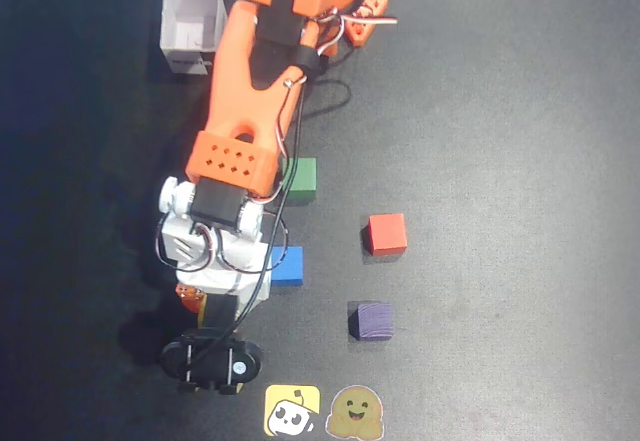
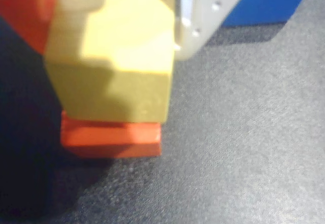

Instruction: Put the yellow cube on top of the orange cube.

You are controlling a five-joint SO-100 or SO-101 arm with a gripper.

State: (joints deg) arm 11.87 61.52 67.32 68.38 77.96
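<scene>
In the wrist view I see the yellow cube (image 2: 122,56) closest, filling the upper left, sitting on top of the orange cube (image 2: 111,138), whose front edge shows just below it. The tool (image 2: 114,16) straddles the yellow cube: orange finger at far left, pale finger (image 2: 203,16) against its right side. It looks closed on the cube, though blur keeps me from being sure of contact. Dark counter (image 2: 244,148) below; a blue cube (image 2: 264,3) sits behind at top right.

In the overhead view the arm (image 1: 250,101) covers the stack, with only a sliver of orange and yellow (image 1: 192,299) showing. Blue cube (image 1: 287,265) lies just right of the wrist. Farther out: purple cube (image 1: 371,320), red cube (image 1: 387,233), green cube (image 1: 300,177), white box (image 1: 192,29), two stickers (image 1: 292,411) at the bottom edge.
</scene>
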